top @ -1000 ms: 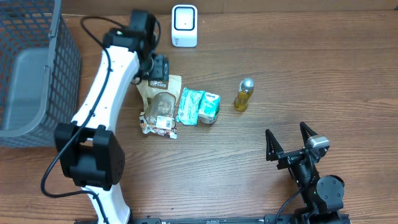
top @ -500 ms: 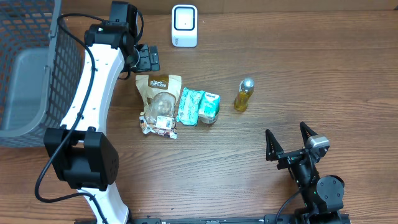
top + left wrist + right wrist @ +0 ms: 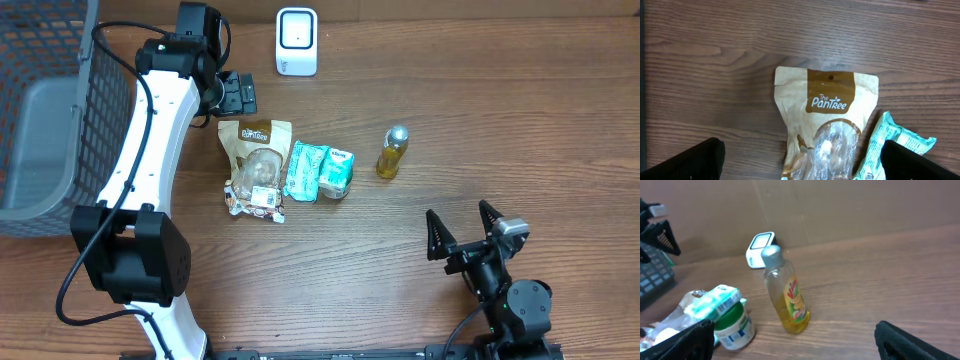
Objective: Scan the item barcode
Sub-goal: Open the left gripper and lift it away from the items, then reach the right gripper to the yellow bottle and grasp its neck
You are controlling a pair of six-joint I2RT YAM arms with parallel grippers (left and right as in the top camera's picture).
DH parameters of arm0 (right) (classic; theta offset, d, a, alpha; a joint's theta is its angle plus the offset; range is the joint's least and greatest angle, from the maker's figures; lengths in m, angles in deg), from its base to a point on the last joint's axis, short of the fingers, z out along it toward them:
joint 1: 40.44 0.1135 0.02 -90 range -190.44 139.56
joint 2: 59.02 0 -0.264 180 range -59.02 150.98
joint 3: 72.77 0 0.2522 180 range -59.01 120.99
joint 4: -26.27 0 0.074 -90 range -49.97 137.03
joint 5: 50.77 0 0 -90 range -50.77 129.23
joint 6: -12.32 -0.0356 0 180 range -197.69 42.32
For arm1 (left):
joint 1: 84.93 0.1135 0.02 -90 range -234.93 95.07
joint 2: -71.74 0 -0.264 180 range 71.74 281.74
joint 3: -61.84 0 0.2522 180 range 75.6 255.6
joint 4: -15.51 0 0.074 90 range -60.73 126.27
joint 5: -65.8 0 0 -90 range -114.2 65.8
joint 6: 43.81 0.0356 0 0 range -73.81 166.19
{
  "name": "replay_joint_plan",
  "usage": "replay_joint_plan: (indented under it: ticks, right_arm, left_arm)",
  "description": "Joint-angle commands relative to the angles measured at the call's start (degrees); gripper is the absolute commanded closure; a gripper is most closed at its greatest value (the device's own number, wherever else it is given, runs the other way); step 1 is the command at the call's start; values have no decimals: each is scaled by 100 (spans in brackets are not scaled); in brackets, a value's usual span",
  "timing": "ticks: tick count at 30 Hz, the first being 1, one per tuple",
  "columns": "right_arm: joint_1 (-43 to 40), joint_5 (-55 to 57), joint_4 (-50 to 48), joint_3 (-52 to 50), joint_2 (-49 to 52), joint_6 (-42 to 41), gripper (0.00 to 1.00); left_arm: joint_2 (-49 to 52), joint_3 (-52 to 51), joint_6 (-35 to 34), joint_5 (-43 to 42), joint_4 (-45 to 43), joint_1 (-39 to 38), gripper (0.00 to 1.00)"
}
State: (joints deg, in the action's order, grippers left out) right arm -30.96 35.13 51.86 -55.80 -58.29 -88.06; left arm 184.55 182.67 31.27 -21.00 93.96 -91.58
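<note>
While the left tool [image 3: 240, 94] and right tool [image 3: 460, 214] stand open, the tan pouch [image 3: 827, 107] reads — "The PanTree".

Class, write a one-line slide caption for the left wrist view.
A tan PanTree snack pouch lies on the wooden table, a teal packet beside it.

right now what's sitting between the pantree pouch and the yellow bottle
A teal packet and a green-lidded tub lie between the PanTree pouch and the yellow bottle; the overhead view shows it best.
</note>
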Motion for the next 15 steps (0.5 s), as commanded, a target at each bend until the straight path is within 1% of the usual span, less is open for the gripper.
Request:
replay_joint_plan:
  ticks: [1, 4, 7, 11, 15]
  right_arm:
    - [13, 168, 426, 1056, 101, -210, 0]
    - [13, 236, 946, 1917, 529, -205, 0]
    - [13, 234, 1497, 2857, 1222, -201, 0]
    - [15, 208, 2409, 4323, 2452, 13, 0]
    - [15, 188, 3694, 6161, 3877, 269, 0]
  left_arm:
    - [-81, 76, -96, -4, -20, -22, 0]
    - [-81, 76, -96, -4, -22, -22, 0]
    - [-81, 76, -96, -4, -20, -24, 0]
    - [-81, 76, -96, -4, -22, -24, 0]
    - [-81, 76, -96, -4, -22, -22, 1]
